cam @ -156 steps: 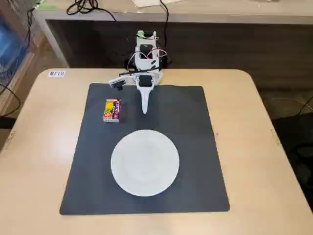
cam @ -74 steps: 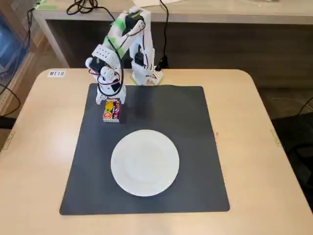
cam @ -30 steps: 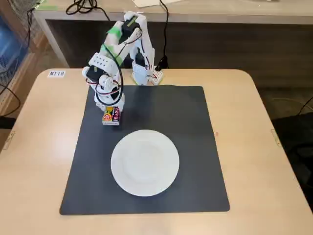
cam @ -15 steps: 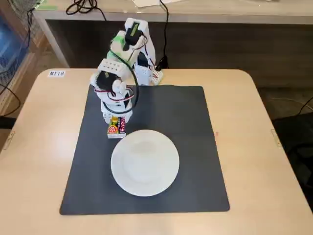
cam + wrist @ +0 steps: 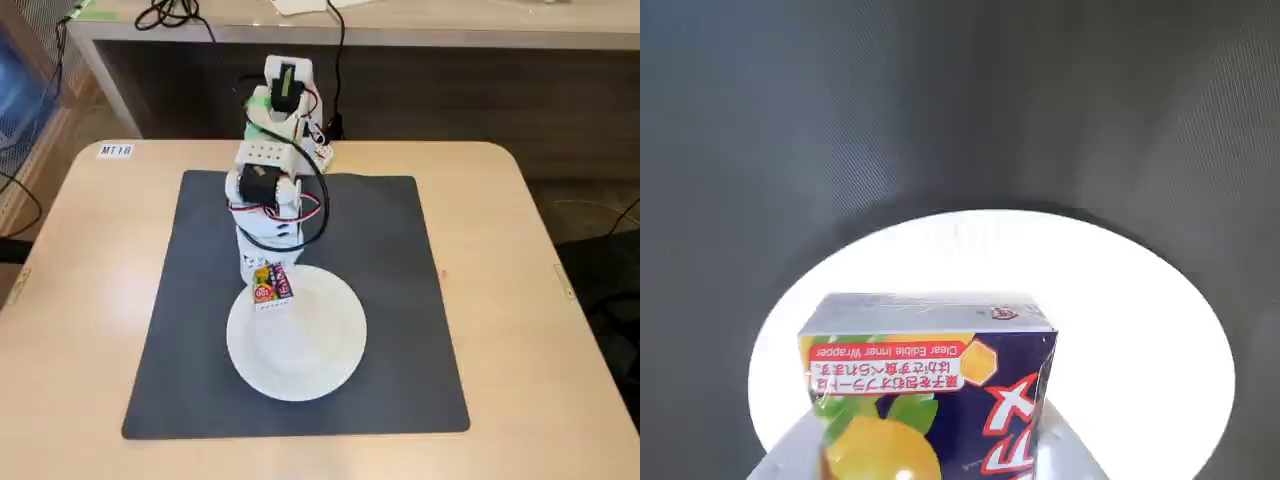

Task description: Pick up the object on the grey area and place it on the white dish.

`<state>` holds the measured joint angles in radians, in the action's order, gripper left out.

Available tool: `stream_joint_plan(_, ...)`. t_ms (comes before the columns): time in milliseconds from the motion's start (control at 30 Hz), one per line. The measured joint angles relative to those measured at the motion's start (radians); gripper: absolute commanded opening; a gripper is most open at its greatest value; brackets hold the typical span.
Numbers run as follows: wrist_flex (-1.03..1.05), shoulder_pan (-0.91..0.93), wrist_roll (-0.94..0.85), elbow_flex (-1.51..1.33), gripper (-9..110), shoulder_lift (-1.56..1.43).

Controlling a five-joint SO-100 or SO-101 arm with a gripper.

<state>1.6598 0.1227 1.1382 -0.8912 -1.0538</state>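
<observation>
While our arm (image 5: pixel 268 170) leans out from its base at the far edge of the table (image 5: pixel 80 300), we hold the packet (image 5: pixel 270 285) pinched in the gripper (image 5: pixel 262 272), raised over the far-left rim of the dish (image 5: pixel 310 350) as the fixed view shows it. We cannot make out the fingers themselves in the fixed view, since the wrist body hides them from above, but their tips show on either side of the packet in the wrist view, and the packet hangs off the surface at the arm's tip, so we take the grip as closed on it.

Seen from the wrist, the packet (image 5: pixel 930 395) shows a yellow fruit picture, green leaves, a red label strip with white print and a dark blue side with red lettering. Behind it lies the dish (image 5: pixel 1140 330), bright and bare, and beyond that the mat (image 5: pixel 960 100).

On the table, the mat (image 5: pixel 400 250) covers the middle, its far edge near the arm's base. Our dish sits on the mat's near half, roughly centred between the mat's left and right edges. A small white tag (image 5: pixel 116 151) lies at the table's far-left corner.
</observation>
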Motion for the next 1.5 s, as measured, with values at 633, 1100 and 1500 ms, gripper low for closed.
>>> stream_joint_plan(633,-0.002,-0.052,0.020,0.276,14,0.267)
stream_joint_plan(1100,-0.003,-0.057,-0.003,0.307,30,0.311)
stream_joint_plan(1500,0.026,-0.060,-0.037,0.344,41,0.310)
